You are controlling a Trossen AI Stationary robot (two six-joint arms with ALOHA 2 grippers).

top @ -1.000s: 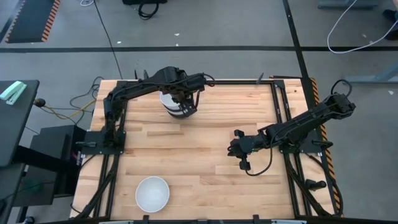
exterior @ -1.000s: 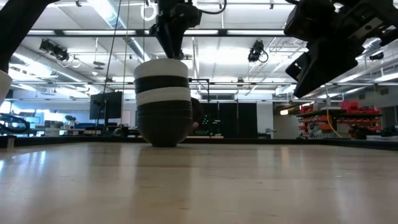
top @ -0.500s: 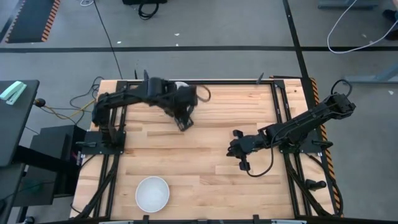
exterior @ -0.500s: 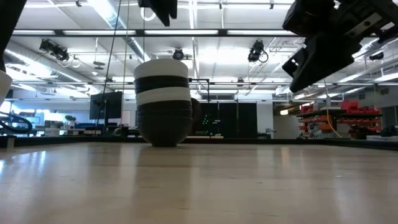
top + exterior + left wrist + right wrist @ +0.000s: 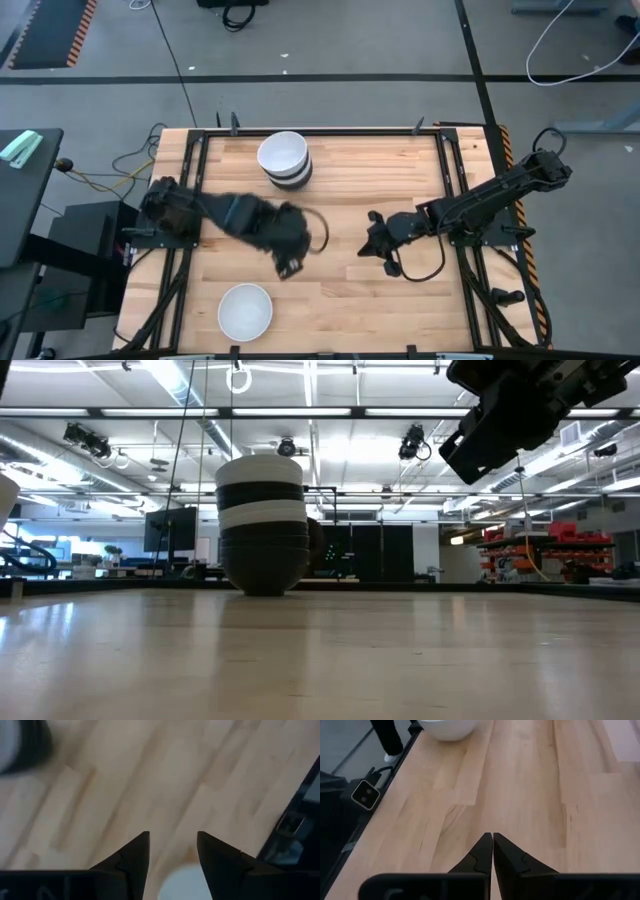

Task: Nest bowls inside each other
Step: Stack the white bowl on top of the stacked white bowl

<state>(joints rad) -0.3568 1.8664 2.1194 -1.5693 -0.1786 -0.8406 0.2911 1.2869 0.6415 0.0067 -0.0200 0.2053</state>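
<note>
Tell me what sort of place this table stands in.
Probably a robotics lab or workshop hall. The wooden table stands on a bare concrete floor with loose cables. Beyond it the low view shows ceiling strip lights, monitors and shelving.

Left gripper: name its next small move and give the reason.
Probably lower the left gripper, open and empty, toward the lone white bowl near the table's front edge. That bowl sits apart from the stack at the back, whose top bowl is white. The right gripper waits shut over bare wood mid-table.
</note>
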